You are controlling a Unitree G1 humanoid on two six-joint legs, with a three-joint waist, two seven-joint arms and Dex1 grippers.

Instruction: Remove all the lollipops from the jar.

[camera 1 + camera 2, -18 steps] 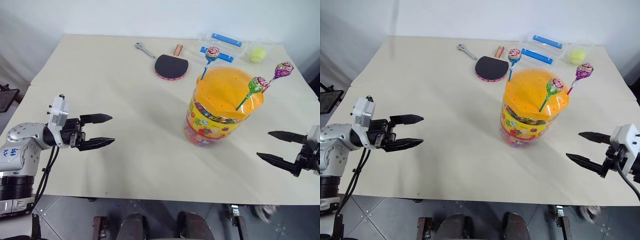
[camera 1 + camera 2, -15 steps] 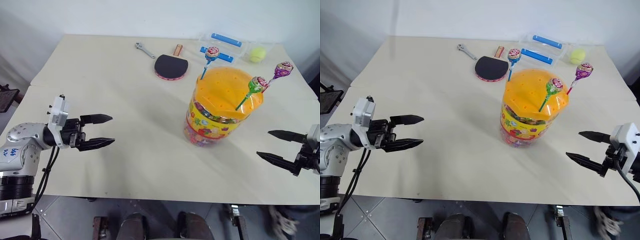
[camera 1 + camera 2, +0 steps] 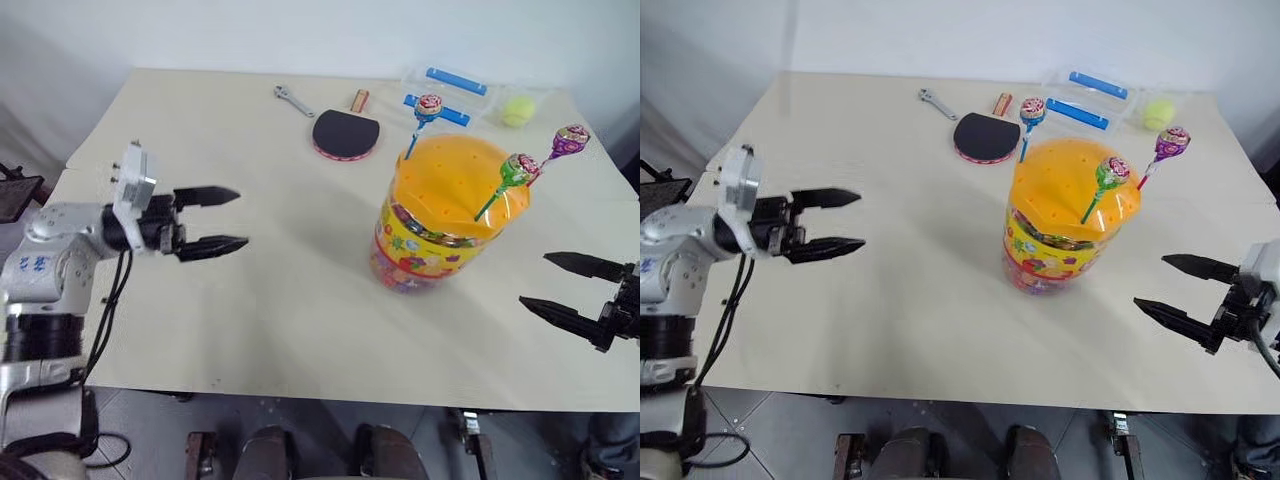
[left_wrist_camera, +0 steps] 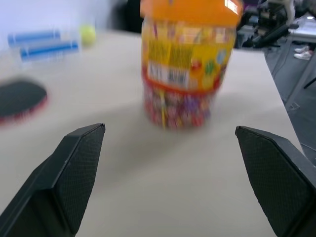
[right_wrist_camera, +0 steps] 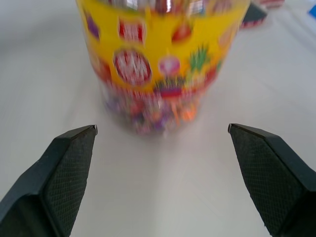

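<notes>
The jar (image 3: pixel 438 228), a clear tub with a domed orange lid and a yellow-red label, stands right of the table's middle. Three lollipops stick up from holes in the lid: one on a blue stick (image 3: pixel 429 104) at the far side, one on a green stick (image 3: pixel 518 168) and one on a purple stick (image 3: pixel 570 137) at the right. My left gripper (image 3: pixel 240 218) hovers open well left of the jar, pointing at it. My right gripper (image 3: pixel 534 280) is open near the front right, also apart from the jar. Both wrist views face the jar (image 4: pixel 185 74) (image 5: pixel 163 59) between empty fingers.
A black table tennis paddle (image 3: pixel 345 133) and a wrench (image 3: pixel 291 99) lie at the far middle. Flat clear boxes with blue bars (image 3: pixel 445 90) and a yellow-green ball (image 3: pixel 517 110) sit at the far right. The table's front edge (image 3: pixel 330 398) runs on the near side of both grippers.
My left gripper has risen and moved a little farther over the table toward the jar, still open. The right gripper has risen slightly, and the jar has stayed where it was.
</notes>
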